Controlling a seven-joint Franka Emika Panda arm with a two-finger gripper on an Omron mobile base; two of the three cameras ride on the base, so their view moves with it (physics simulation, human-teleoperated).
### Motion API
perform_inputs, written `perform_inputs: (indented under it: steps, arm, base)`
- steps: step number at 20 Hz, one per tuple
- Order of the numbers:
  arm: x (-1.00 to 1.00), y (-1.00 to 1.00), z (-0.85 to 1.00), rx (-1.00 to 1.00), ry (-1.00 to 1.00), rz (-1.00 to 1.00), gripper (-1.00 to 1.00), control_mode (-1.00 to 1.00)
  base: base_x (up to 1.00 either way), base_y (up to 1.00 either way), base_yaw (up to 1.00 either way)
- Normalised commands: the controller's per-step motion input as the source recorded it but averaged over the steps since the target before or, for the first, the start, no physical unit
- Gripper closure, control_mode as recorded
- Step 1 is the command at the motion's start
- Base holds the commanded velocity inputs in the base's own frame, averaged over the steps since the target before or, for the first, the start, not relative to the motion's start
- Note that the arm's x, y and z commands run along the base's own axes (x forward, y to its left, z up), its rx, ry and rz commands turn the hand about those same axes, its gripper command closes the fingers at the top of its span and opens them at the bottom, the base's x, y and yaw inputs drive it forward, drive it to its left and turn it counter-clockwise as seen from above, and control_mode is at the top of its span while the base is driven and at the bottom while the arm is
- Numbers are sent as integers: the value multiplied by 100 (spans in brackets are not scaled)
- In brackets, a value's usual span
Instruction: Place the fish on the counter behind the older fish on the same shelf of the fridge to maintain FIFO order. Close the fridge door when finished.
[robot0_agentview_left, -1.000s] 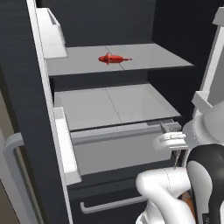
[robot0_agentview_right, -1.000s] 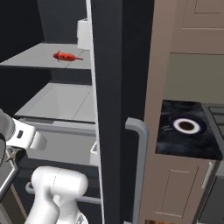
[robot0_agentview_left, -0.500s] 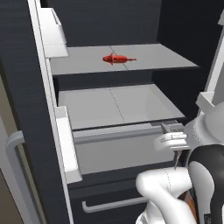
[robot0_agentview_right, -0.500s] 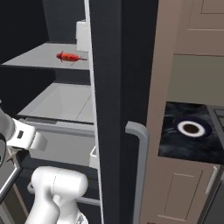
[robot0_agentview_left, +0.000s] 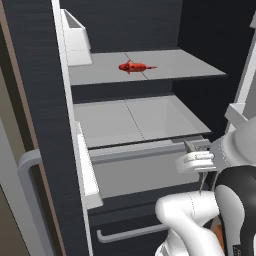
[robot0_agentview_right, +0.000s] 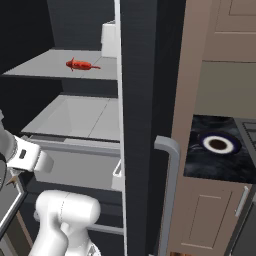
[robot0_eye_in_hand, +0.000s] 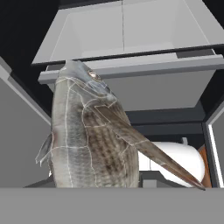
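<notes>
1. The gripper (robot0_agentview_left: 199, 161) hung low in front of the open fridge (robot0_agentview_left: 45, 75), at about 4 o'clock in the left base view.
2. Its jaws were nearly closed, clamped on the grey fish (robot0_eye_in_hand: 87, 135), which stood head-up in the hand view.
3. The red fish (robot0_agentview_left: 134, 66) lay on the shelf (robot0_agentview_left: 190, 67), at 12 o'clock in the left base view and near the shelf's middle.
4. A grey drawer (robot0_agentview_left: 150, 165) sat below the shelf, just beside the gripper.
5. The counter (robot0_agentview_right: 200, 160) lay at 3 o'clock in the right base view, bearing a white-ringed bowl (robot0_agentview_right: 218, 144).
</notes>
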Motion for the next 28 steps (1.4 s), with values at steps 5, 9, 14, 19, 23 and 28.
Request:
perform_inputs:
  steps: [5, 9, 14, 19, 23, 28]
  arm:
    - [0, 0, 0, 0, 0, 0, 100, 100]
    - [0, 0, 0, 0, 0, 0, 100, 100]
    - [100, 7, 84, -7, -6, 0, 100, -100]
    - [100, 6, 80, -8, -5, 0, 100, -100]
    - [79, 1, 48, -6, -14, 0, 100, -100]
    - [59, 0, 19, -5, -20, 6, 100, -100]
  base:
    - [89, 18, 0]
    - [100, 20, 0]
    - [0, 0, 0]
    - [0, 0, 0]
    - [0, 0, 0]
    - [0, 0, 0]
